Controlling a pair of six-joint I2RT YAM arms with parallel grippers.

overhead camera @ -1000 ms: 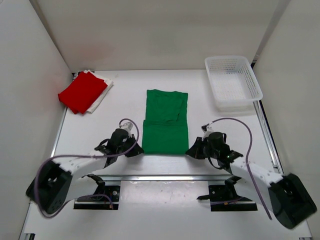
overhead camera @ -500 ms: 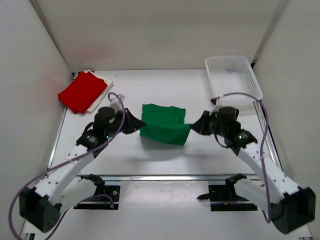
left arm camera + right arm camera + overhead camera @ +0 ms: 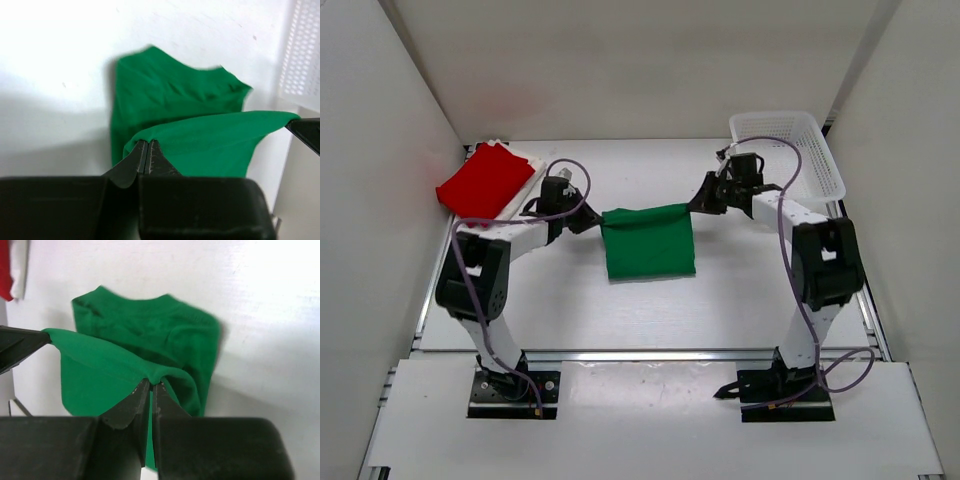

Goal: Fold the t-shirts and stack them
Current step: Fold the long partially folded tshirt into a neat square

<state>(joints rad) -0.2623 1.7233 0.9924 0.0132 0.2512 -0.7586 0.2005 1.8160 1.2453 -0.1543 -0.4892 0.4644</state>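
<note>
The green t-shirt (image 3: 648, 243) lies mid-table, its near hem lifted and drawn over toward the far end. My left gripper (image 3: 597, 219) is shut on the hem's left corner (image 3: 145, 135). My right gripper (image 3: 696, 206) is shut on the right corner (image 3: 156, 376). Between the two the hem stretches taut above the rest of the green shirt (image 3: 170, 92), whose collar end (image 3: 150, 320) lies flat below. The red t-shirt (image 3: 485, 184) sits folded at the far left on top of the white t-shirt (image 3: 527, 188), of which only an edge shows.
A white lattice basket (image 3: 786, 165) stands at the far right, just behind my right arm; its wall (image 3: 302, 55) shows at the right of the left wrist view. White walls close in the table on the left, back and right.
Both grippers have carried the green shirt's near hem up from the table's front toward the far end, folding the shirt over itself. Both arms now reach far out.
</note>
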